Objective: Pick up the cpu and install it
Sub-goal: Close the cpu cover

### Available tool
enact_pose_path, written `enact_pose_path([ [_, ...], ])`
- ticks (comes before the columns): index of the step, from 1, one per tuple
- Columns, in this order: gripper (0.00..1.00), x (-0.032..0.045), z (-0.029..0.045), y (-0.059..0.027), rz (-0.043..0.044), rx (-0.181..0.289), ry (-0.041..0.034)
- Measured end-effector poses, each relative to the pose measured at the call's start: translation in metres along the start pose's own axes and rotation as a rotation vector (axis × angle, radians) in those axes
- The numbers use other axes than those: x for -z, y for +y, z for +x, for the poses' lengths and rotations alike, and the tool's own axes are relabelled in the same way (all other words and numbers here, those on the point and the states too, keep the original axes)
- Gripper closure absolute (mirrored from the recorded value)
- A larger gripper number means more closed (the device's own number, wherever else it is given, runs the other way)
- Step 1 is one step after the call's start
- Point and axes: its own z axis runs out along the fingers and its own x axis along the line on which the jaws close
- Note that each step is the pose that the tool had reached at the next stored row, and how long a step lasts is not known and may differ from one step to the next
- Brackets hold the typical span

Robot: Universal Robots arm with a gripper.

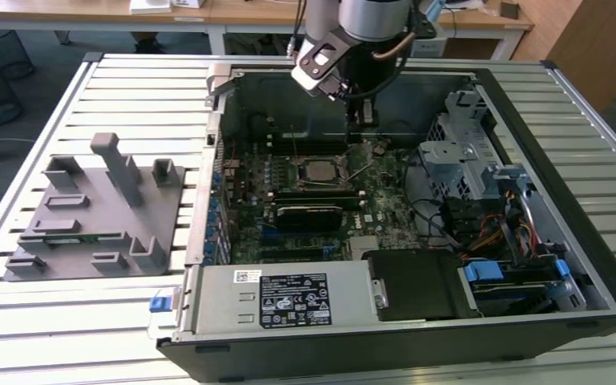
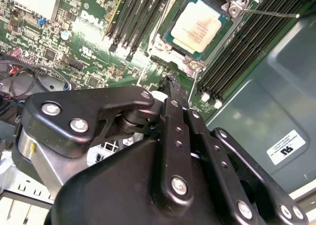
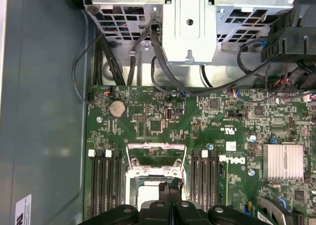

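The cpu (image 2: 197, 27) lies flat inside the socket on the motherboard (image 1: 286, 200), its pale silver top facing up. The socket's metal load frame (image 3: 155, 158) stands hinged open, and its thin lever (image 2: 266, 10) sticks out to one side. In the exterior view the cpu (image 1: 319, 170) sits mid-board inside the open computer case. My gripper (image 1: 364, 132) hangs just above and behind the socket. Its black fingers (image 3: 167, 193) are pressed together with nothing between them, off to the side of the cpu (image 3: 148, 196). The gripper's tip (image 2: 170, 82) hovers beside the socket's corner.
Black memory slots (image 2: 247, 52) flank the socket on both sides. A metal drive cage (image 1: 458, 152) with cables stands at the exterior view's right, and a power supply (image 1: 286, 297) at the front. A grey fixture board (image 1: 94, 208) holding a green memory stick (image 1: 78, 237) lies outside the case, left.
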Motion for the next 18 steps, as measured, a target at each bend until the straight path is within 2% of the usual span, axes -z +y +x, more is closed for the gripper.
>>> enact_pose_path([
  [18,0.89,-0.0009,0.0001,0.0121,0.0001,0.0,-0.0001],
])
